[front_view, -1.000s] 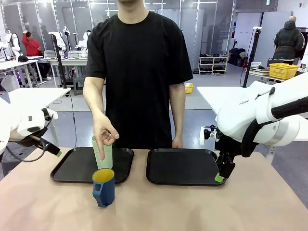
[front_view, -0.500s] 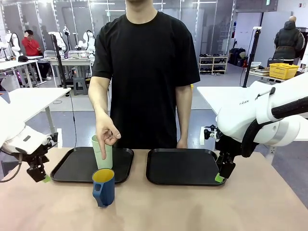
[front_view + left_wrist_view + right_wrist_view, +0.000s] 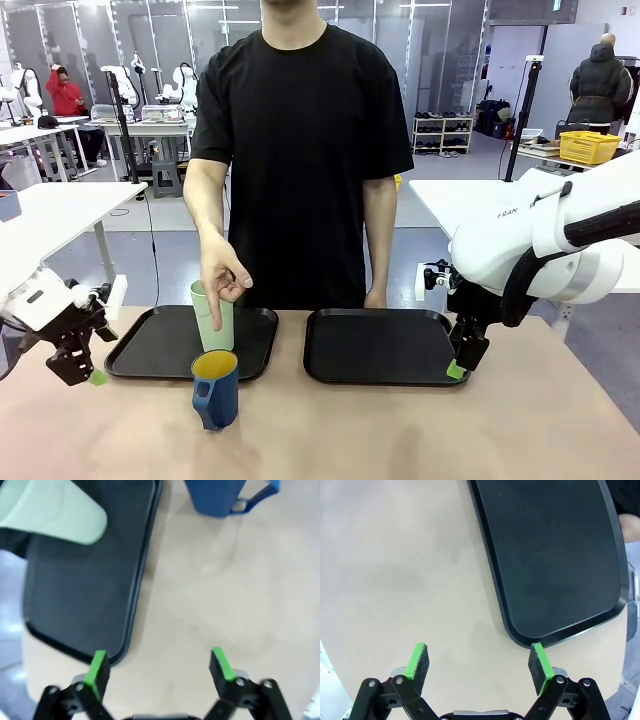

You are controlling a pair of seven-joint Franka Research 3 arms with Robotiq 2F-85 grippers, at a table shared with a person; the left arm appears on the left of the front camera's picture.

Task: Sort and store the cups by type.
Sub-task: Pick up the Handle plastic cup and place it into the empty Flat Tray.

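A tall pale mint-green tumbler [image 3: 212,322] stands on the left black tray [image 3: 150,350], with the person's hand [image 3: 222,275] at its rim. It shows again as a pale blur [image 3: 55,512] in the left wrist view. Just in front of that tray a dark blue mug [image 3: 216,388] with a yellow inside and a handle stands on the table; its base [image 3: 220,497] appears in the left wrist view. My left gripper [image 3: 85,372] hangs open at the tray's left corner [image 3: 159,667]. My right gripper [image 3: 458,368] is open over the right tray's near corner [image 3: 479,665].
The right black tray [image 3: 380,345] holds nothing and lies beside the left one; its corner [image 3: 555,580] fills the right wrist view. The person stands at the table's far edge, one hand down behind the right tray. Bare beige table spreads across the front.
My left arm swung down from a raised pose to the table's left edge by the tray corner. The person's hand stayed at the tumbler. The right arm has not moved.
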